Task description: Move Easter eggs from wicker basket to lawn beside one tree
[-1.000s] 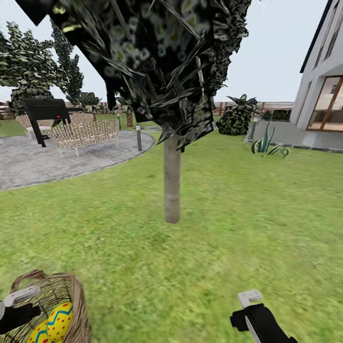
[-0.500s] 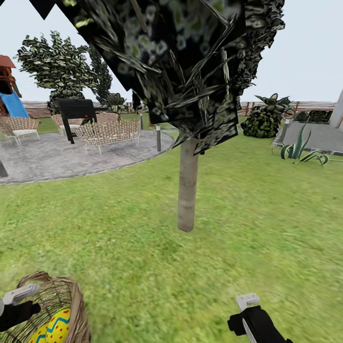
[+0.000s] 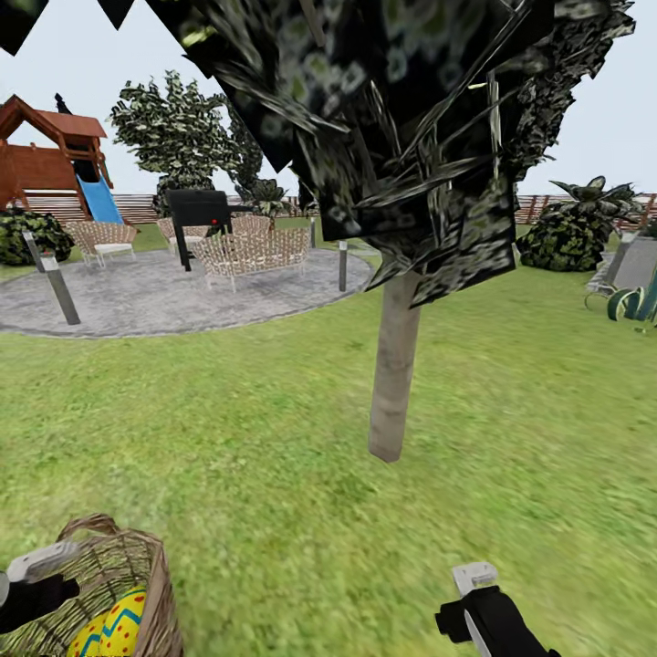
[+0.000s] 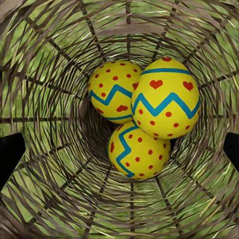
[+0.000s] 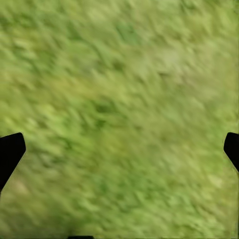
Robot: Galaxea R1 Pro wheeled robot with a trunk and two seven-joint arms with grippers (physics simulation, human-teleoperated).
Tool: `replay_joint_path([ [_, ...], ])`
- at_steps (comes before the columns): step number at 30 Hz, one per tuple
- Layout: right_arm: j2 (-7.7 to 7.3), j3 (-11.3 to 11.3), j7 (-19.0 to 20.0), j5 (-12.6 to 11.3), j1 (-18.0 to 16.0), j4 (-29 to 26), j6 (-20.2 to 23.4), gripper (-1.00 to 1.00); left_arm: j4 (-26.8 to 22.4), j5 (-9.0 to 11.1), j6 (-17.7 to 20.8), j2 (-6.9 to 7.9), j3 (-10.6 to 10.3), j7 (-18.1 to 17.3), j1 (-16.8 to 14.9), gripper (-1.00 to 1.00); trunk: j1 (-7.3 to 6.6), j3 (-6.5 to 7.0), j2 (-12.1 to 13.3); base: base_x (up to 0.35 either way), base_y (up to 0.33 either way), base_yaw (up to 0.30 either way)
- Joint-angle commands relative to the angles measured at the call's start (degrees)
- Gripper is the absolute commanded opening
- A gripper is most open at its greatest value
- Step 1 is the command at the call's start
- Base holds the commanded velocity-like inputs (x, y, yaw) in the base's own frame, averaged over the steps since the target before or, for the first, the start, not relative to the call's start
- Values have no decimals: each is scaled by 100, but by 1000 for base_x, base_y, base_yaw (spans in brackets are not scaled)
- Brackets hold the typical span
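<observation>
Eggs (image 4: pixel 142 117): three touching deep in the basket (image 4: pixel 50 59); long axes unclear.
Basket: carried by left gripper, off the lawn (image 3: pixel 274 438).
Left gripper (image 3: pixel 32 584): at basket, holding it.
Right gripper (image 3: pixel 474 593): over grass, wide, empty.

Basket interior: the three Easter eggs (image 4: pixel 144 119) lie clustered, touching one another, against the woven wall of the wicker basket (image 4: pixel 45 74). Mouth of basket unobstructed from above; left gripper (image 4: pixel 119 149) has its fingertips spread at the wrist view's edges, the carried basket between them.

Lawn (image 3: pixel 274 474) around the tree (image 3: pixel 394 365) is open grass on all visible sides of the trunk. Low crown overhangs the trunk. Right gripper (image 5: pixel 119 147) over bare grass, fingertips wide apart. Patio furniture well apart.
</observation>
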Motion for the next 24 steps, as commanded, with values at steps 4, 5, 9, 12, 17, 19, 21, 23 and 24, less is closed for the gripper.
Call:
replay_joint_path([
  [4, -6, 20, -1, 36, -2, -7, 33, 100, -5, 62, 27, -5, -6, 57, -5, 100, 1, -6, -3, 142, -128, 290],
  [5, -6, 20, -1, 36, -2, -7, 33, 100, -6, 62, 28, -6, -10, 57, -5, 100, 1, -6, -3, 193, -164, 290],
  [9, -6, 20, -1, 35, -2, -7, 33, 100, 2, 62, 28, -9, -16, 57, -5, 100, 1, -6, -3, 235, -195, 290],
  [12, -6, 20, -1, 35, -2, -9, 33, 100, 1, 62, 28, -9, -17, 57, -5, 100, 1, -6, -3, 254, -211, 290],
  [17, -13, 16, 7, 35, -2, -15, 35, 100, 8, 63, 28, -18, -29, 57, -5, 100, 1, -6, -3, 257, -214, 290],
  [19, -14, 15, 8, 35, -2, -16, 36, 100, 10, 62, 28, -40, -35, 57, -5, 100, 1, -6, -3, 257, -214, 265],
  [21, -15, 15, 8, 35, -2, -16, 39, 100, 11, 62, 21, -55, -44, 57, -5, 100, 1, -6, -3, 257, -214, 168],
  [23, -15, 13, 8, 35, -2, -16, 41, 100, 11, 62, 20, -71, -49, 57, -5, 100, 1, -6, -3, 257, -214, 67],
  [24, -15, 12, 8, 35, -2, -16, 41, 100, 11, 62, 20, -79, -50, 57, -5, 100, 1, -6, -3, 257, -214, 33],
])
